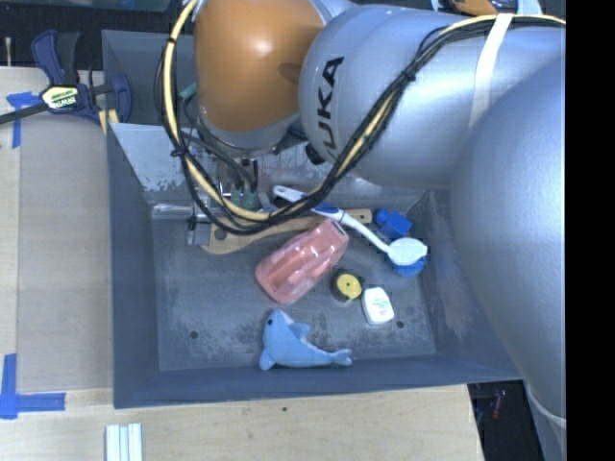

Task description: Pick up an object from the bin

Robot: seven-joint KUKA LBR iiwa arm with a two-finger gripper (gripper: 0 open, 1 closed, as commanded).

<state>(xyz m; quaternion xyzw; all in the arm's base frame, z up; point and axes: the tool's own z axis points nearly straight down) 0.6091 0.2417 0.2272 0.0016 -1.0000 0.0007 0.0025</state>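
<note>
The blue shark toy (298,348) is shown by the near wall, the pink ridged block (301,260) mid-bin. Beyond, the gripper (209,221) is seen beside a tan wooden piece (242,242); its state cannot be told. Centring before closure is advised.

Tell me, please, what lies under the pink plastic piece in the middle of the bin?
A tan, curved wooden strip pokes out from under the pink plastic piece toward the left. The pink piece covers little of the strip, and anything else beneath it cannot be seen.
</note>
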